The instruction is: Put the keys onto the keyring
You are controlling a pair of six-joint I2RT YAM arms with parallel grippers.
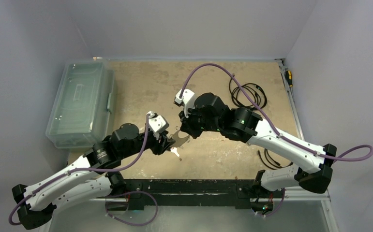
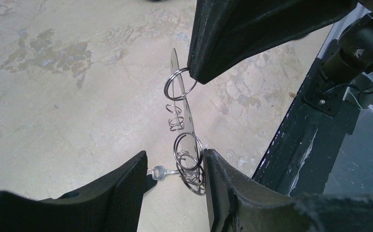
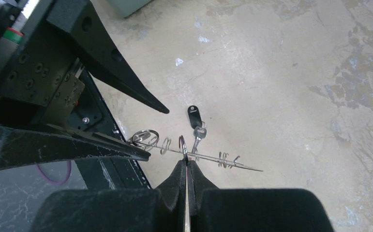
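Right hand (image 3: pixel 186 163) clenched on the keyring (image 2: pixel 188 118), left hand (image 2: pixel 175 155) unclenched, fingers straddling its other end

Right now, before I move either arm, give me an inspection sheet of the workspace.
Surface: tan table, stained and worn.
Job's things: keyring spans between the two tools; keys, one black-headed and one silver, lie on the table below it; they are not threaded.
Clutter: clear lidded bin far left; what looks like a screwdriver at the right edge.
Grippers: left tool open around the keyring's end; right tool shut on one of its small rings.
Cables: black coil far right; loose black cable by the right arm.
Surroundings: plain grey walls.
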